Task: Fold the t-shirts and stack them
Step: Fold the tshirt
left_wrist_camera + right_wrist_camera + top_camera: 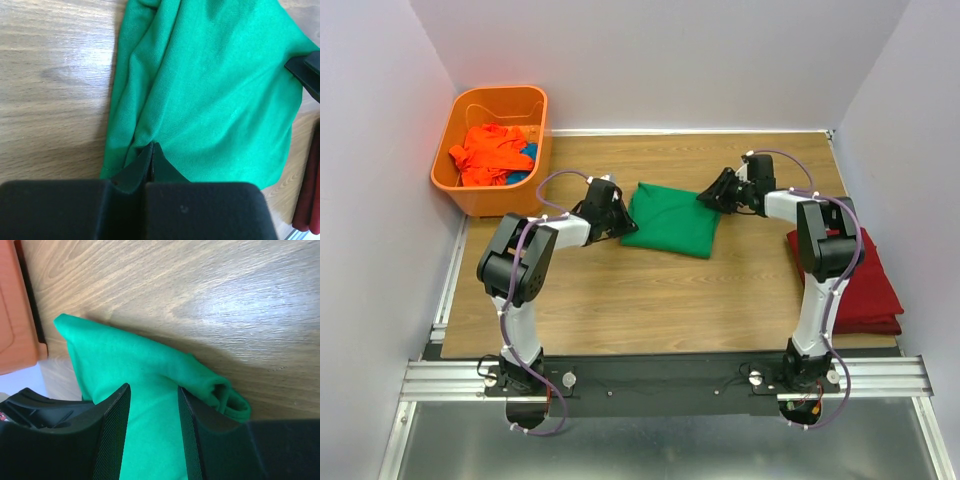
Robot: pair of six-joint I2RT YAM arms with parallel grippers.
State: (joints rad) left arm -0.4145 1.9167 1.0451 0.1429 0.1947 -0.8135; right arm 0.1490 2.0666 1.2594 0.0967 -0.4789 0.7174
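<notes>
Where the wood-grain surface (670, 300) fills the middle of the overhead view, plain pale walls (670, 60) close it in on the far side and at both ends. A slotted metal rail (660, 375) runs along its near edge, at the bottom of the frame, with the two arm bases on it. The boards show a light glare patch in both wrist views.

The green t-shirt (672, 220) lies folded into a rough rectangle at the centre of the frame. The left pincer (623, 222) is at its left edge, its jaws pressed together on a pinch of the green cloth. The left wrist view shows the fabric puckering into the closed tips. The right pincer (708, 197) is at the shirt's upper right corner. Its jaws stand parted about halfway, astride the rolled corner, with green cloth lying between them and not squeezed.

The dark red t-shirt (870, 290) lies folded at the right edge of the frame, well apart from the green one. In the upper left corner an orange plastic basket (490, 197) holds the crumpled orange t-shirt (485, 155) beside a bit of blue cloth (528, 152).
</notes>
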